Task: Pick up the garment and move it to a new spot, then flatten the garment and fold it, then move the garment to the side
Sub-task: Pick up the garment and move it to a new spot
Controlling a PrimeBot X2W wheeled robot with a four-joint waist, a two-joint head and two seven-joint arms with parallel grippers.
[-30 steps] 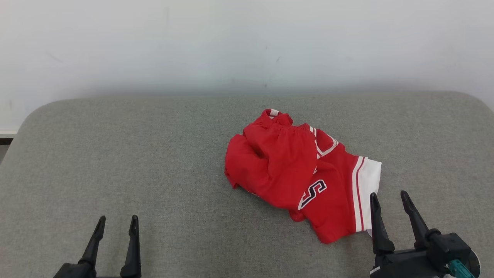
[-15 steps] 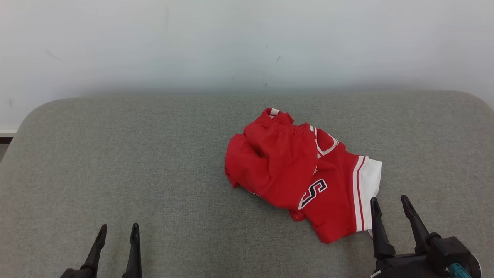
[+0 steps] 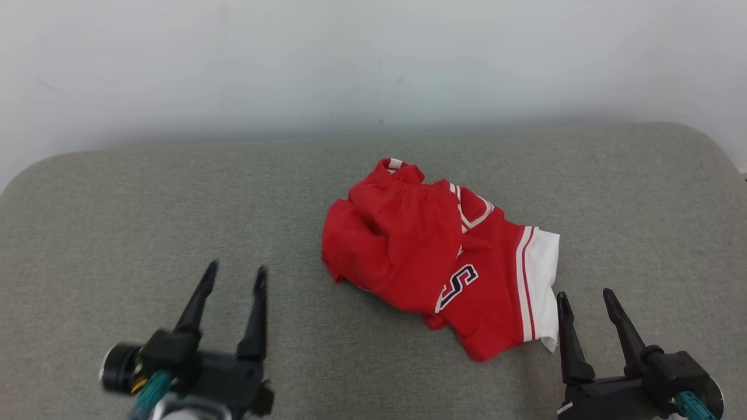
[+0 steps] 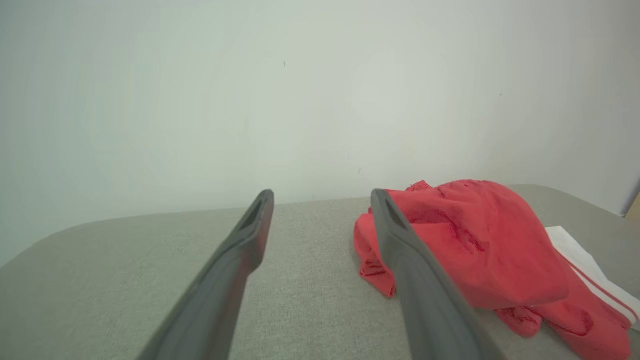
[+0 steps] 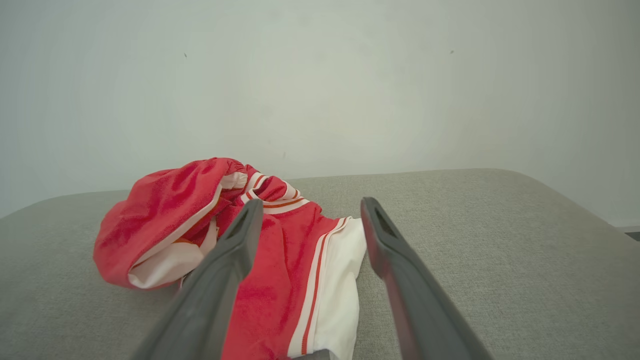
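— What do we have around us here?
— We see a grey, fabric-covered worktop (image 3: 117, 233) with rounded far corners, running up to a pale wall (image 3: 373, 58).
— Do we spot anything on that wall?
— We make out a few small dark specks (image 3: 380, 122) low on it, near the worktop's far edge.

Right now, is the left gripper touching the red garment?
Apart. Head view shows bare grey fabric surface between the left gripper and the red garment.
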